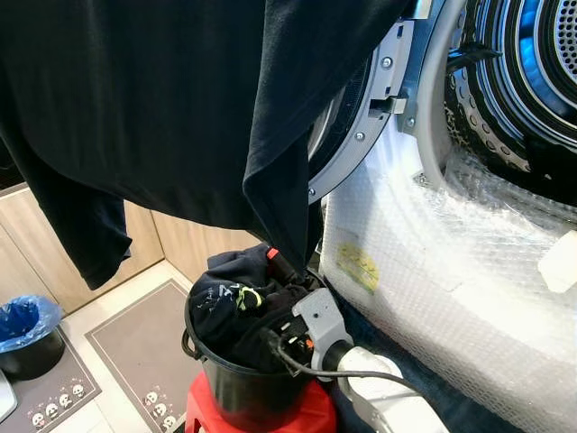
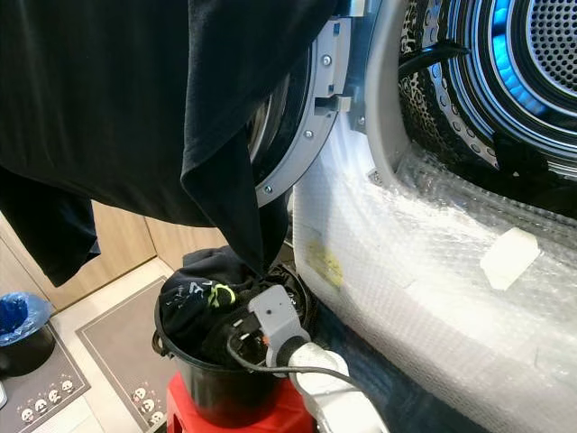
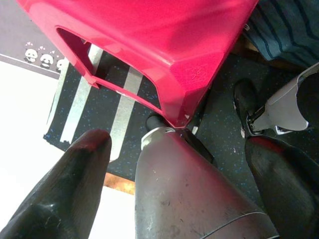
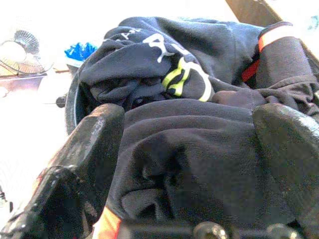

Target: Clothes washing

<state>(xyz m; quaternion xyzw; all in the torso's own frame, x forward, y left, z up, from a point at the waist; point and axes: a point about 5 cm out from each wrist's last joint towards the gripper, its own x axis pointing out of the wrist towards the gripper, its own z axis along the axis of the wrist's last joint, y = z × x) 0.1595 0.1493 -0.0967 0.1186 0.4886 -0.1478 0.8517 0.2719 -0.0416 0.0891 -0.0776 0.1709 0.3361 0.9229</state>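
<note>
Before the open washing machine, drum lit blue, front wrapped in bubble film: one black bucket on a red stool, filled with dark clothes. Right tool: fingers spread apart, pressed down into the dark clothes in the bucket. Large black garment: hanging across the upper view. Left tool: fingers apart, holding nothing, low beside the stool above a striped mat.

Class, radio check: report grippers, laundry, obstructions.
Right gripper open, down in bucket clothes. Left gripper open, idle by red stool. Black garment hangs before washer door.
</note>
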